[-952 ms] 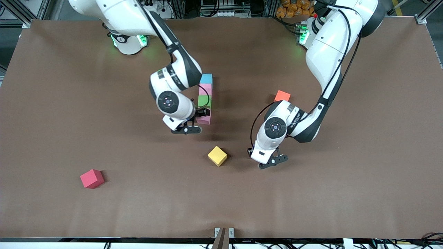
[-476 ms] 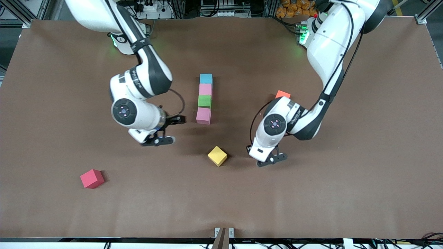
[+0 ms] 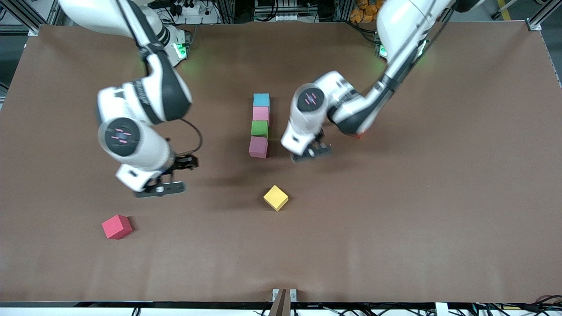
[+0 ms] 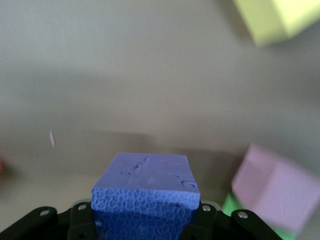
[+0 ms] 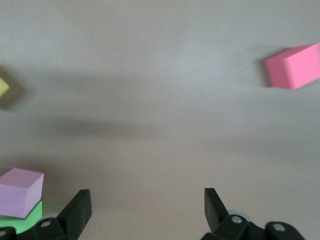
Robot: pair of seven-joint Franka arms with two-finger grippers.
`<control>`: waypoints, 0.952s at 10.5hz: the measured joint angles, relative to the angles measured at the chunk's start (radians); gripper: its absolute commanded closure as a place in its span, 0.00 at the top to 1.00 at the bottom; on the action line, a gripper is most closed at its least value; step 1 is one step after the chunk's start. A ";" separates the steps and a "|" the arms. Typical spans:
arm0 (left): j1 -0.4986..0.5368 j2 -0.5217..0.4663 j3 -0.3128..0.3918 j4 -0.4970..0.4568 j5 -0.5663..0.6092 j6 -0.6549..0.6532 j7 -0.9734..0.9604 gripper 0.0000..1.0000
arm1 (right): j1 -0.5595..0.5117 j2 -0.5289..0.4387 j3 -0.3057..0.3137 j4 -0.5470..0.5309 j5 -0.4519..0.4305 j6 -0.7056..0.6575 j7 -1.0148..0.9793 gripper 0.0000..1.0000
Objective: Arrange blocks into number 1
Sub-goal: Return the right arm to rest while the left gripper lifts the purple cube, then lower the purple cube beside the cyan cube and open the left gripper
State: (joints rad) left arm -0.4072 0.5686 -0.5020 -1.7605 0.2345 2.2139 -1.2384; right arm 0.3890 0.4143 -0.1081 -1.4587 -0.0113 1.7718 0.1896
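Four blocks lie in a touching row on the counter [image 3: 439, 219], running toward the front camera: a blue block [image 3: 261, 99] farthest from it, then a pink block [image 3: 261, 113], a green block [image 3: 259, 128], and a second pink block [image 3: 258, 147] nearest of the row. The yellow block [image 3: 275, 198] sits apart, turned corner-on, nearer the camera than the row. The red block [image 3: 117, 226] lies well apart, toward the right arm's end of the counter and nearest the camera of all. Only a sliver of the orange block [image 3: 356, 135] shows, under the left arm's forearm. The left hand [image 3: 311, 150] is up in the air just beside the near end of the row, on the left arm's side, and is clamped on a purple block [image 4: 146, 187]; in the left wrist view that cube fills the space between the fingers, with the near pink block [image 4: 272, 187], a bit of the green one [image 4: 231, 206] and the yellow one [image 4: 272, 20] on the counter below. The right hand [image 3: 169, 174] hangs over bare counter between the row and the red block, its fingers [image 5: 75, 212] spread wide with nothing between them; its wrist view shows the red block [image 5: 292, 67], the near pink block [image 5: 21, 191] and an edge of green [image 5: 30, 216].
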 measured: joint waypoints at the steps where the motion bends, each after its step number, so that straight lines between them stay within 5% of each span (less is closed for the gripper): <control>1: -0.058 -0.014 -0.019 -0.036 0.024 0.000 -0.100 0.00 | -0.047 -0.042 -0.001 0.007 0.000 0.001 -0.001 1.00; 6: -0.422 -0.017 -0.045 -0.079 0.044 0.020 -0.396 0.00 | -0.230 -0.215 -0.001 -0.009 0.001 -0.004 -0.005 1.00; 10: -0.483 0.034 -0.037 -0.096 0.099 0.103 -0.405 0.00 | -0.329 -0.294 0.001 -0.097 0.010 -0.012 -0.006 1.00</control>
State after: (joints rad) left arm -0.8902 0.6027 -0.5393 -1.8561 0.3331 2.3170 -1.6437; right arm 0.0605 0.1200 -0.1066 -1.5558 -0.0013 1.7599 0.1833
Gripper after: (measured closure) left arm 0.401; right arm 0.000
